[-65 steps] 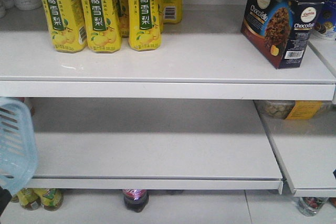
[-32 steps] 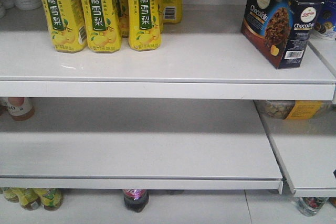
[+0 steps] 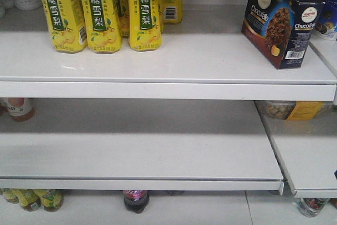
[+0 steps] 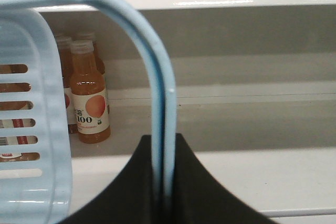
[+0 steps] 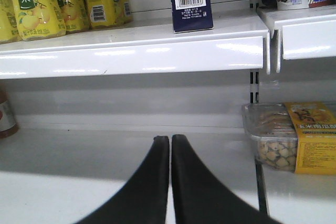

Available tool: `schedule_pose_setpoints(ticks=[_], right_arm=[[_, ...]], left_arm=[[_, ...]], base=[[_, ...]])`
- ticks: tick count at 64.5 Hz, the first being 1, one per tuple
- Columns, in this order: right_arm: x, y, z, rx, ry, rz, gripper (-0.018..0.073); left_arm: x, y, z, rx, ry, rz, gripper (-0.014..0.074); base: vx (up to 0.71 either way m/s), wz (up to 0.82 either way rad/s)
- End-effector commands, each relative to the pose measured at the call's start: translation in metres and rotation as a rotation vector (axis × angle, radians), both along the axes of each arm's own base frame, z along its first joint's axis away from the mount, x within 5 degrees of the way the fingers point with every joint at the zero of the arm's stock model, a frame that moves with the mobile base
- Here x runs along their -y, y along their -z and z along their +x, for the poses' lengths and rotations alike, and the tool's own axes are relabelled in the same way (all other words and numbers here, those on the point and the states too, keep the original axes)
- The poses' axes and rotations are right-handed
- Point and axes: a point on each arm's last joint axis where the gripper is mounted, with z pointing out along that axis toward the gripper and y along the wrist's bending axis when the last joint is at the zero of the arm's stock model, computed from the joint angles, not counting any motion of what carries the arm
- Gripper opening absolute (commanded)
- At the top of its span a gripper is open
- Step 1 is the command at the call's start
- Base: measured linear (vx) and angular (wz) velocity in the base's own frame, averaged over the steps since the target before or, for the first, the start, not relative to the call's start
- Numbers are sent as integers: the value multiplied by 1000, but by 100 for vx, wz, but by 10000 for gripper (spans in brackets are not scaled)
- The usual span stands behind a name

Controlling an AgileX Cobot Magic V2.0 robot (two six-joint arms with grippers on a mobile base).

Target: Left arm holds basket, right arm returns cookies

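The dark navy cookies box [image 3: 280,19] stands upright on the top shelf at the right; its barcode end shows in the right wrist view [image 5: 191,1]. My left gripper [image 4: 163,142] is shut on the thin light blue handle [image 4: 157,77] of the basket [image 4: 31,129], whose slotted side hangs at the left. The basket and both arms are out of the front view. My right gripper [image 5: 170,139] is shut and empty, low in front of the middle shelf, below and right of the cookies box.
Yellow drink bottles [image 3: 97,11] stand on the top shelf [image 3: 168,88] at the left. Orange drink bottles [image 4: 89,98] stand on the middle shelf at the left. A clear tub of snacks with a yellow label [image 5: 294,137] sits on the right lower shelf. More bottles [image 3: 136,199] stand beneath.
Two seconds ago the basket's corner showed at the lower left of the front view; it has moved out of that view, uncovering a bottle on the middle shelf.
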Motion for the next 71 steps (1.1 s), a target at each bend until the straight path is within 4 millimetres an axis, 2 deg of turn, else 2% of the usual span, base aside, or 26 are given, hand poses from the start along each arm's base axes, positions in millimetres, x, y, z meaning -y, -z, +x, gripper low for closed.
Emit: schedule_pose_setpoints(ticks=[1,59,71], right_arm=[[3,-10,1,32,30,2,-8],[3,-10,1,33,32,2,-8],[4,-9,1,56,44,-169,-8]], left_arm=[[0,-21,-3,148,-6,25,-6],[0,-21,-3,148,-6,25,-6],[0,-21,-3,148,-6,25,-6]], base=[[0,0],[0,0],[0,0]])
